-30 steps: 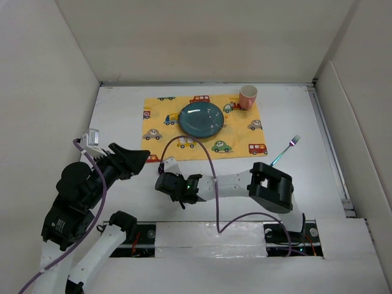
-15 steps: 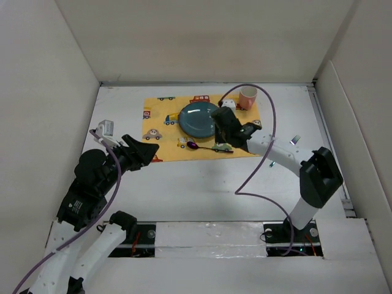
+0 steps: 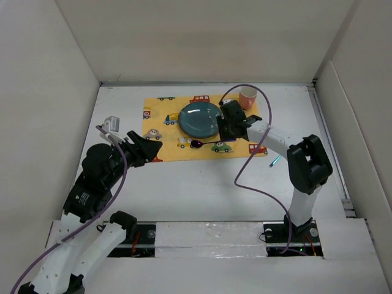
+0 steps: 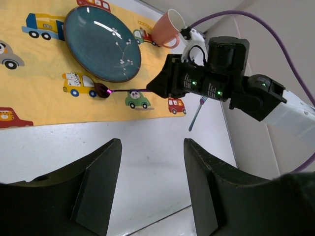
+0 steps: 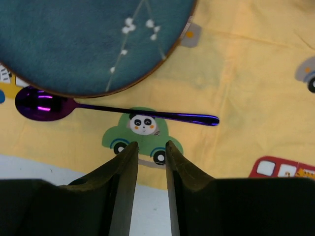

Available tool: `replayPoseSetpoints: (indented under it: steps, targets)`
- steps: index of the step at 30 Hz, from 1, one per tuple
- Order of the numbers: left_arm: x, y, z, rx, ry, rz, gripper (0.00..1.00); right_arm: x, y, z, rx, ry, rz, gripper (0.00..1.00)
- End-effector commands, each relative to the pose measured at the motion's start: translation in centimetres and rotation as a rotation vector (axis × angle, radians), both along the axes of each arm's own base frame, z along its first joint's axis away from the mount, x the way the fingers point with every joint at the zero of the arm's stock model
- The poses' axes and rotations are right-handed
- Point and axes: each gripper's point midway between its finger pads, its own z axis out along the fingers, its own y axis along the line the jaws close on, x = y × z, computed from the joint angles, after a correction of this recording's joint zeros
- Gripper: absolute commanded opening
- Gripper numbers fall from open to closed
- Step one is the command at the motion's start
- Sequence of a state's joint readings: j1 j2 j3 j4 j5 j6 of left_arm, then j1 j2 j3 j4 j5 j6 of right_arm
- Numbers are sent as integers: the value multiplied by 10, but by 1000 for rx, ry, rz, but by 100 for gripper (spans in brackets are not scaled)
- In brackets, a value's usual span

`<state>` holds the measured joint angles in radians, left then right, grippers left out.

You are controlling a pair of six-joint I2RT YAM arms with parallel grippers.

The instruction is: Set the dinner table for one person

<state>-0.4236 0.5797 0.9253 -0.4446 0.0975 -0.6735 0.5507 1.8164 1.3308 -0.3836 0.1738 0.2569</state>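
- Presently, the dinner table [image 3: 184, 190] fills the middle of the top view, and the yellow car-print placemat [image 3: 168, 150] lies flat across its upper centre.
- Step in hand, as judged: parting from the purple spoon [image 5: 123, 112]. It lies on the placemat just beside the lower rim of the teal plate [image 5: 88, 39], with its bowl toward the frame's left.
- Right gripper [image 5: 150, 145]: jaws narrowly apart with nothing between them. The tips are near the spoon's handle but clear of it.
- Recommended: raise the right gripper straight up before any sideways travel, so the fingers do not brush the handle and skew the spoon or nudge the plate.
- Left gripper [image 4: 152, 142]: jaws partly open and empty, over bare table at the centre left of the top view. It is best kept there, out of the right arm's way.
- Likely next item: the teal-handled fork [image 4: 197, 110], which lies off the placemat on bare table at the right.
- Count: one table, one placemat, two grippers, one plate, one pink cup [image 4: 167, 27] at the placemat's upper right corner, one spoon, one fork.
- No knife found in any view.
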Motion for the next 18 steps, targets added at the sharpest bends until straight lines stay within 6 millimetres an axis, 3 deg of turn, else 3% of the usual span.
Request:
replayPoseSetpoints:
  steps: [1,5,9,14,18]
  targets:
    - [9,-2,8,2,-42,3,50,13,24,-2,29,-7,129,40]
    - [10,-1,6,8,-36,9,50,22,25,-19,18,44,162,44]
    - [7,1,6,-3,-32,16,50,38,10,-21,63,37,77,43]
    - [5,2,1,-7,-18,25,50,51,-16,-22,126,35,-70,31]
    - [4,2,-1,-21,-9,27,50,50,-28,-42,78,100,-129,19]
